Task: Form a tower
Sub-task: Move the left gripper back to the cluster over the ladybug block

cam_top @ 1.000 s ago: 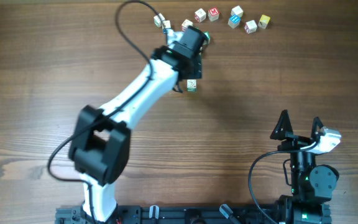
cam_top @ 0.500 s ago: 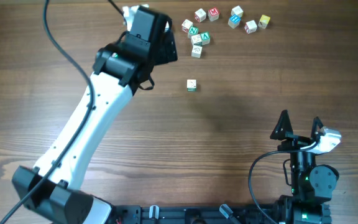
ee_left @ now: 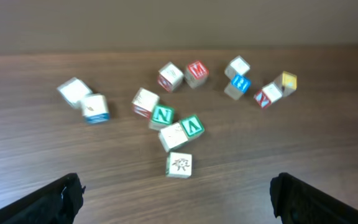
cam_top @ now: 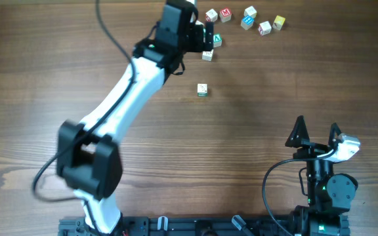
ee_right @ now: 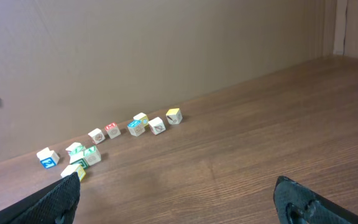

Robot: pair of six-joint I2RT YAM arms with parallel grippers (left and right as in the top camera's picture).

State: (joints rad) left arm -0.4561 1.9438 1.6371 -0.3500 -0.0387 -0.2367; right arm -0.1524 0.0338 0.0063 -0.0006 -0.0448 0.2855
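Loose alphabet cubes lie along the far edge of the table: a green-lettered pair (ee_left: 162, 114) (ee_left: 191, 126), a pale cube (ee_left: 179, 165), a red M cube (cam_top: 226, 12), a blue H cube (ee_left: 240, 83) and a yellow one (cam_top: 279, 22). Another pale block with green on its near side (cam_top: 202, 90) stands alone mid-table. From above I cannot tell whether it is a tower of two or a single cube. My left gripper (cam_top: 201, 34) hovers open above the green-lettered group, holding nothing (ee_left: 174, 183). My right gripper (cam_top: 316, 131) is open and empty near the front right (ee_right: 177, 183).
Two more cubes (ee_left: 73, 90) (ee_left: 95, 107), one blue-edged, sit left of the group, hidden under the left arm (cam_top: 130, 85) in the overhead view. The back wall (ee_right: 135, 50) rises just behind the cubes. Bare wood (cam_top: 294, 78) lies between the cubes and the right gripper.
The left arm swung from above the lone block to the far left, then back right over the green-lettered cubes. Its jaws stayed open. No cube moved. The right arm is still.
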